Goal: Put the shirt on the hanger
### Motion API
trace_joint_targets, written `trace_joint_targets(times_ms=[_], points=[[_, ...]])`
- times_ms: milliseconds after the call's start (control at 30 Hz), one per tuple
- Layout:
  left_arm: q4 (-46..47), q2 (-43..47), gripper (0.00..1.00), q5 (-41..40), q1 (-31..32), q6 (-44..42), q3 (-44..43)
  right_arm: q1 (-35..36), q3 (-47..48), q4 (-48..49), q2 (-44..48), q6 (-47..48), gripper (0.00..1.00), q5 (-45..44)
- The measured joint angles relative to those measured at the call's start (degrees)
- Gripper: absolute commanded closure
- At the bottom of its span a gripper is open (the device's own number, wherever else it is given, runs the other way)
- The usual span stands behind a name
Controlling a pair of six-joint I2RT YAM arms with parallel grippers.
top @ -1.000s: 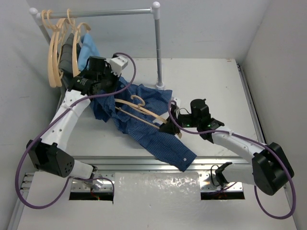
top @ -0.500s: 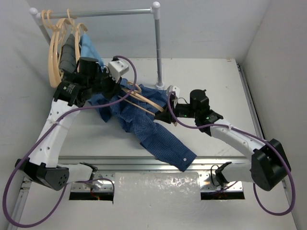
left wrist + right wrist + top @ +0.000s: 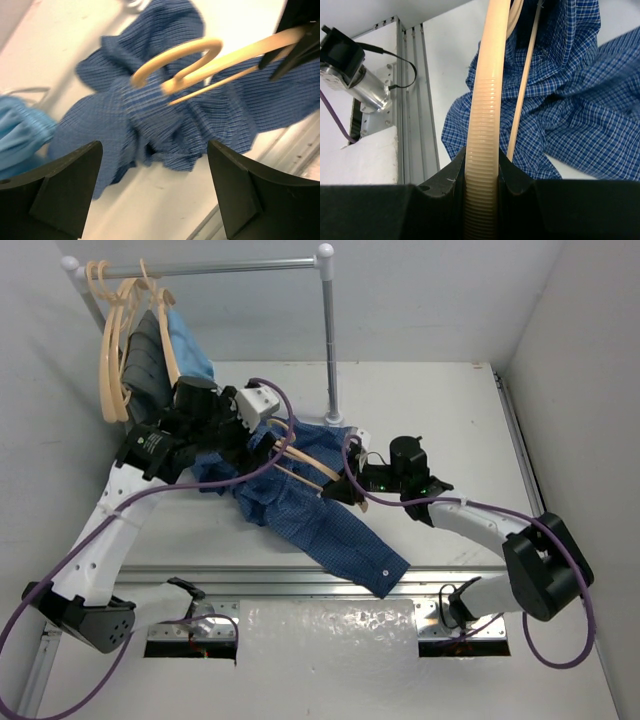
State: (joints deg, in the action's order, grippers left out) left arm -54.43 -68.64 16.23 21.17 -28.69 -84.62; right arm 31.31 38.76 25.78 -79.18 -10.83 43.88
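Shirt (image 3: 322, 526), finely checked, bunches under ribbed curved hanger (image 3: 482, 131).

Nothing readable is showing in any view. The shirt (image 3: 335, 535) is carrying only its fine check, and the hanger (image 3: 482, 125) is showing only plain ribbing. No label, brand, number or sign is coming through on either of them.
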Motion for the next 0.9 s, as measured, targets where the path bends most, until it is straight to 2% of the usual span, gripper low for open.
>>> trace_joint_targets(times_ms=[100,167,367,533,633,733,800,833,900], points=[[0.9,1.51,0.15,-3.96,-0.76,-0.5,0.59,-0.48,-0.76,1.53,-1.6,-0.9,1.0,0.37],[2.62,2.86,0.1,-6.84,-1.95,-1.49,1.84,-0.66,-0.76,2.71,-2.95,-1.51,1.0,0.85],[11.43,6.51,0.06,-12.37,-11.13,-7.17,13.73,-0.85,-0.76,6.08,-6.25,-3.17,1.0,2.27],[18.25,8.04,0.01,-5.99,-12.96,-11.63,26.08,-0.85,-0.76,7.13,-6.54,-3.52,1.0,3.02],[19.56,9.42,0.0,0.28,-12.92,-13.84,28.28,-0.85,-0.76,6.95,-6.54,-3.34,1.0,3.26],[23.74,10.14,0.01,2.51,-12.83,-14.88,30.05,-0.85,-0.74,6.08,-6.49,-2.67,1.0,3.32],[26.51,10.6,0.05,1.25,-12.83,-14.95,32.09,-0.85,-0.66,4.9,-6.34,-2.19,1.0,3.32],[28.11,10.64,0.16,-0.17,-12.68,-14.86,33.2,-0.85,-0.57,4.15,-6.25,-1.86,1.0,3.32],[29.94,10.38,0.28,-2.6,-12.61,-14.97,34.53,-0.85,-0.42,3.41,-6.05,-1.53,1.0,3.34]])
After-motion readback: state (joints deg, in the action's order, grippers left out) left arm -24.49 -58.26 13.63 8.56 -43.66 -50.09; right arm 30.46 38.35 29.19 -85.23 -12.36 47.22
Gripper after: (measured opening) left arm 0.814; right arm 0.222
